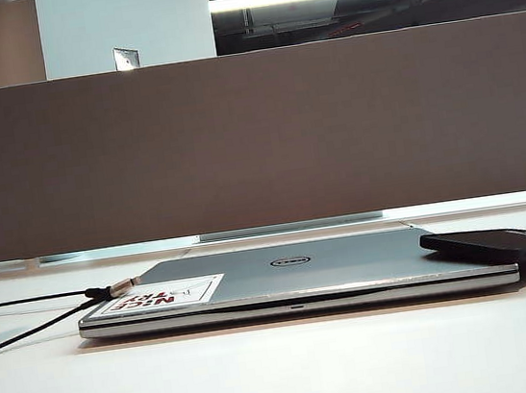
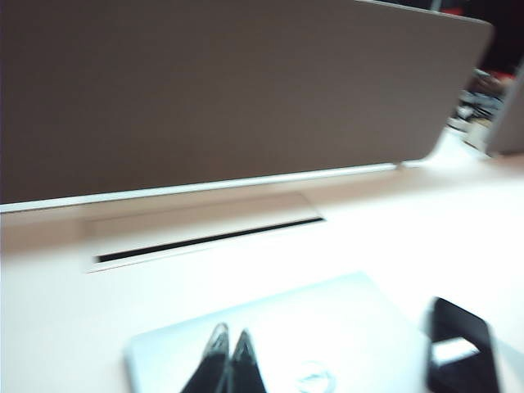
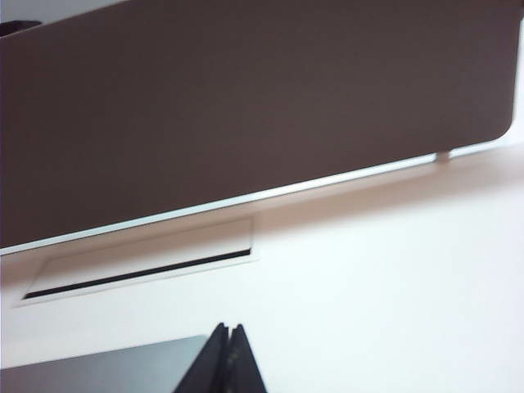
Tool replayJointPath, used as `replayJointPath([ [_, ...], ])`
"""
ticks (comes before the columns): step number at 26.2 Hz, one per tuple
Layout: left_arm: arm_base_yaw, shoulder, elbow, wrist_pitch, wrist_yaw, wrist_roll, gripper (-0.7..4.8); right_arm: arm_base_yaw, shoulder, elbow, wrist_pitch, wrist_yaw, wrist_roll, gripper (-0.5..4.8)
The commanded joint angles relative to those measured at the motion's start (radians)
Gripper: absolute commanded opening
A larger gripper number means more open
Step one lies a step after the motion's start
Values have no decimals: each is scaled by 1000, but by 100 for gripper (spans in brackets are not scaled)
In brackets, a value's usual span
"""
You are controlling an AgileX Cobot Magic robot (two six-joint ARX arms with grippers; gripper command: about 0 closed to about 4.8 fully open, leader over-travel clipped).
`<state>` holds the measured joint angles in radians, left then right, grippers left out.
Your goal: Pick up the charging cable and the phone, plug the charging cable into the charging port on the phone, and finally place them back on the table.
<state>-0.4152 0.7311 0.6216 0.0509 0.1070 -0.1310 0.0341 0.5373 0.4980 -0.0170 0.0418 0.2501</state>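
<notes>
My left gripper (image 2: 229, 348) hangs with its jaws pressed together and nothing between them, right over the near part of the silver laptop (image 2: 286, 344). Off to one side of those jaws, the phone (image 2: 463, 348) lies black and flat, its end resting on the laptop's edge. My right gripper (image 3: 230, 340) is also pinched together and empty; a dark flat surface just beside its tips is too blurred to name.

From the exterior view neither gripper shows. The closed laptop sits on the table (image 1: 286, 368), the charging cable (image 1: 37, 318) trails across the white top and its silvery plug (image 1: 120, 289) rests on the lid by the sticker (image 1: 164, 295). Beyond my jaws stands the partition (image 1: 256, 139).
</notes>
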Motion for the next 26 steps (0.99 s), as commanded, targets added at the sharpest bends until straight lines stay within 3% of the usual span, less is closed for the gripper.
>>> replayJointPath([
  [1, -63, 53, 66, -49, 3, 19, -6, -1, 14, 9, 15, -23, 39, -1],
  [8, -225, 129, 156, -102, 3, 30, -6, -4, 59, 9, 5, -48, 46, -1],
  [11, -307, 134, 158, -120, 3, 72, -6, -4, 101, 9, -2, -73, 79, -1],
  [17, -314, 134, 158, -269, 3, 107, -6, -14, 160, 9, -6, -166, 190, -1],
  [20, -312, 135, 161, -268, 3, 122, -6, -16, 192, 9, -10, -216, 259, -1],
  [26, -305, 137, 162, -267, 3, 124, -6, -16, 217, 9, -10, -300, 278, -1],
])
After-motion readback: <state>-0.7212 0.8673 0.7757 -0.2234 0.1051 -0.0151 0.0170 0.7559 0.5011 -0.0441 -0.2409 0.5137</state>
